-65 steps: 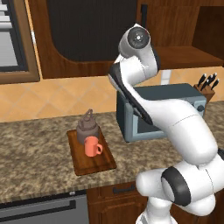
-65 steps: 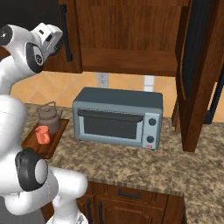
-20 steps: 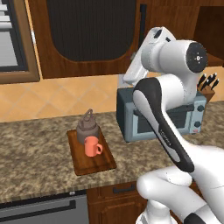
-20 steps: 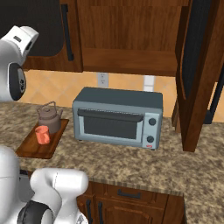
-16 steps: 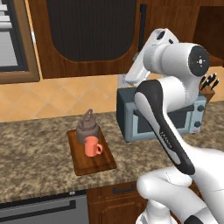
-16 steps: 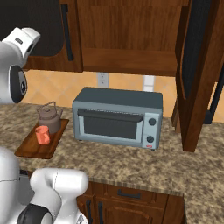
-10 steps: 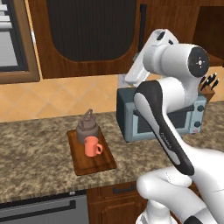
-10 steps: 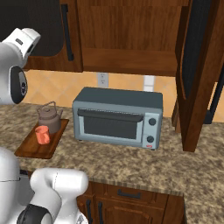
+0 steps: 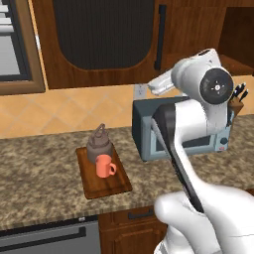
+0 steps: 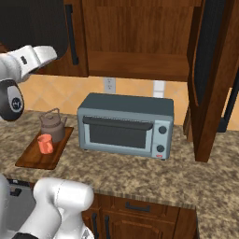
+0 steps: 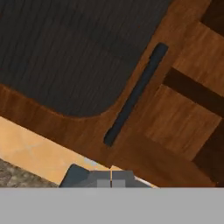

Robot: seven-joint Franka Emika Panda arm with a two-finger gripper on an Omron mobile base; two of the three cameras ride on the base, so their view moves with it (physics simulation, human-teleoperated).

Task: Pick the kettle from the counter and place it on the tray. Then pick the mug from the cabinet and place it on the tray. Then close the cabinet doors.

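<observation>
We are looking at a kitchen with one cupboard door shut and one hanging open.

We are seeing the long speckled brown stone counter (image 9: 39, 168) holding everything. Above it, the left tall dark brown wooden cabinet door (image 9: 99, 39) is sitting shut, and the right door (image 10: 210, 79) is standing wide open. The grey toaster oven (image 10: 126, 126) is sitting on the counter. Beside it, the flat reddish-brown wooden tray (image 9: 106, 184) is holding the squat brownish-grey metal kettle (image 9: 98, 145), and the little orange-coral mug (image 9: 103, 166) is touching its front. Our small two-finger gripper (image 11: 111, 183) is squeezing closed on nothing, just below the shut door's black bar handle (image 11: 135, 94).
</observation>
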